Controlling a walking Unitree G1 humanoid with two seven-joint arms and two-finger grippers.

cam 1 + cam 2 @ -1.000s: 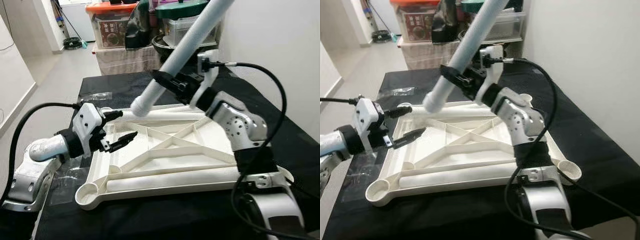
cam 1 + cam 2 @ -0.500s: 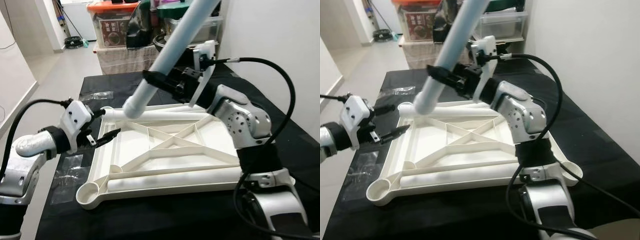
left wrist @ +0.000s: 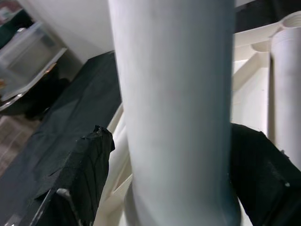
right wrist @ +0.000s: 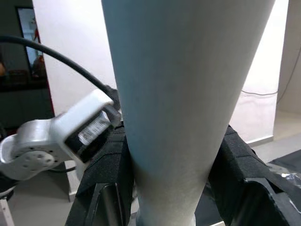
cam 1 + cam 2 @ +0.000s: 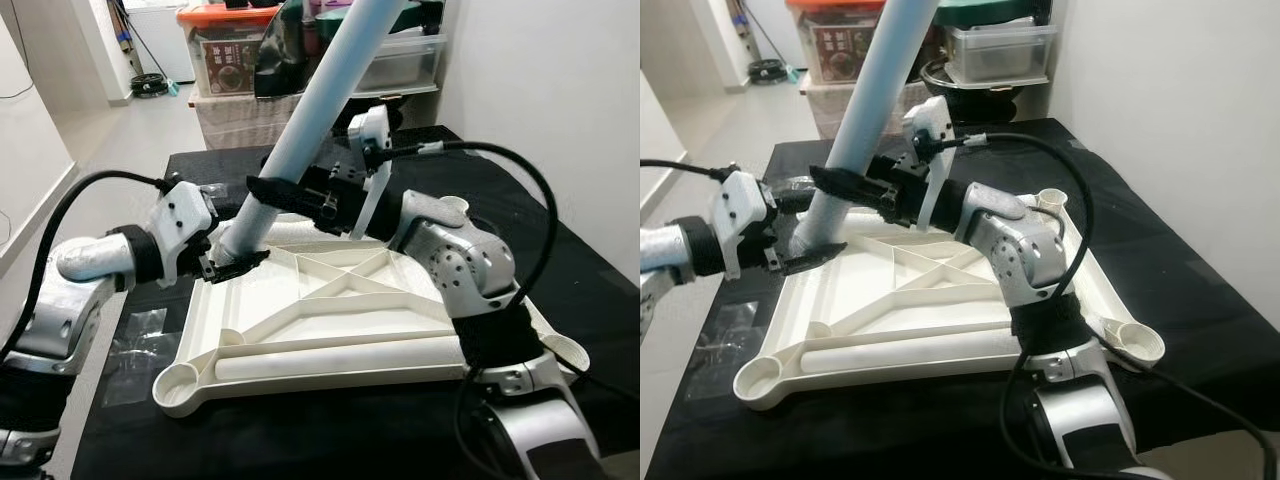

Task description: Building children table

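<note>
Both grippers (image 5: 232, 262) on table leg (image 5: 310, 128)

table leg (image 5: 320, 110): smooth pale plastic tube, matt with a faint sheen, slightly bluish-white
tabletop frame (image 5: 330, 330): cream-white moulded plastic, smooth, low gloss, ribbed underside showing
second leg (image 5: 340, 362): same smooth off-white plastic, lying along the frame's near edge
bench (image 5: 560, 270): covered in black cloth, matt, finely textured
right hand (image 5: 262, 190): black fingers, matt, rubbery-looking pads (image 4: 106, 165) pressed on the tube
left hand (image 5: 232, 262): black matt fingers, white glossy plastic housing behind
arms (image 5: 455, 255): brushed silver metal, satin shine; black rubber-sheathed cables
plastic bag (image 5: 135, 345): clear, glossy film near the bench's left edge
storage box (image 5: 225, 50): translucent plastic, orange glossy lid
</note>
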